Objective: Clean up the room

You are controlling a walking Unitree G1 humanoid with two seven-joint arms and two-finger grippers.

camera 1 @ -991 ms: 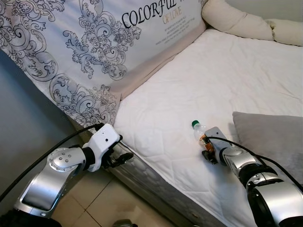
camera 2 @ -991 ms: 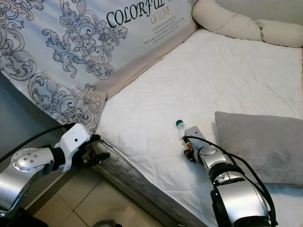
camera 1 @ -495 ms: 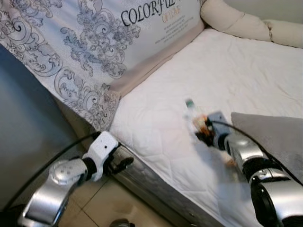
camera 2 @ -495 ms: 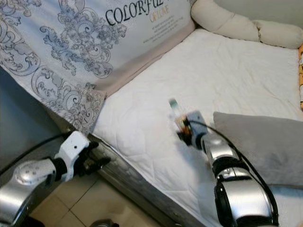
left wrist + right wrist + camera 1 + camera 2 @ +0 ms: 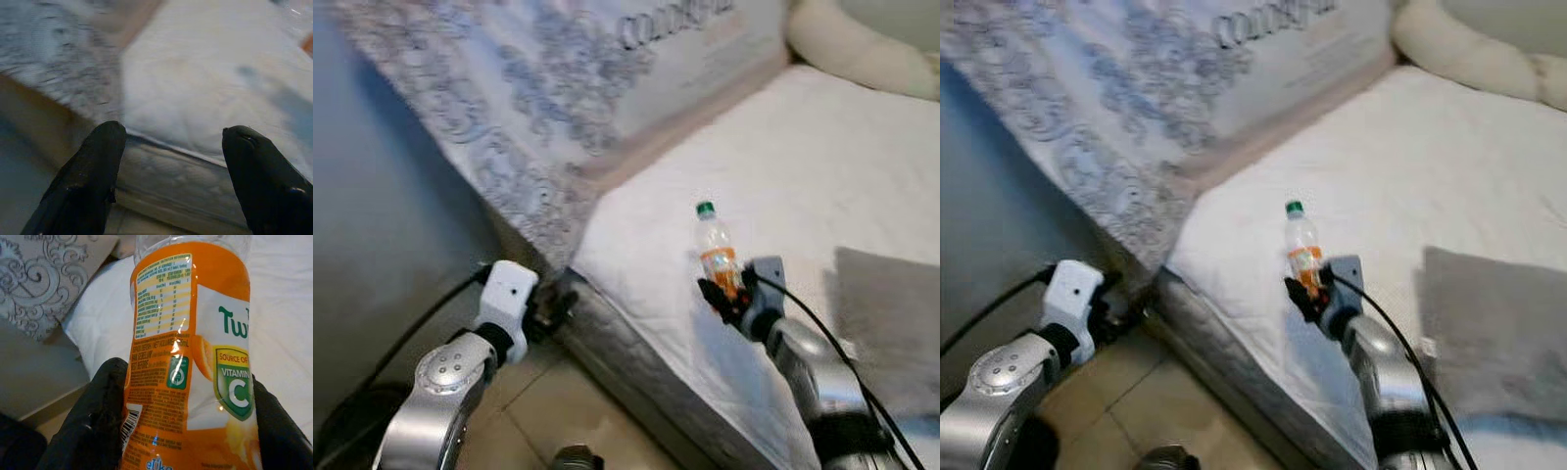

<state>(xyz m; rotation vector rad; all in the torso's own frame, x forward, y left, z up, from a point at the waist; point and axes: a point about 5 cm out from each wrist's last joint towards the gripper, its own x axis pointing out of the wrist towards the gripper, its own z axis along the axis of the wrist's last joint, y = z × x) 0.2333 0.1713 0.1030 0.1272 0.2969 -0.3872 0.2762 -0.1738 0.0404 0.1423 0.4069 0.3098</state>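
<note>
Right gripper (image 5: 724,294) has its two black fingers (image 5: 98,421) clamped on the lower half of the orange-label bottle (image 5: 715,250), holding it upright above the mattress (image 5: 822,166), probably to carry it off, while the left gripper (image 5: 171,161) hangs wide open and empty by the mattress edge.

White quilted bed (image 5: 822,166): grey pillow (image 5: 891,323) flat on it, cream bolster (image 5: 847,44), perhaps, at far edge.

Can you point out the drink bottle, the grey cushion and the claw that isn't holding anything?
bottle (image 5: 718,258): left eye view, on its orange label.
grey cushion (image 5: 1489,328): right eye view, on its top face.
left gripper (image 5: 168,161): left wrist view, midway between its open fingertips.
</note>
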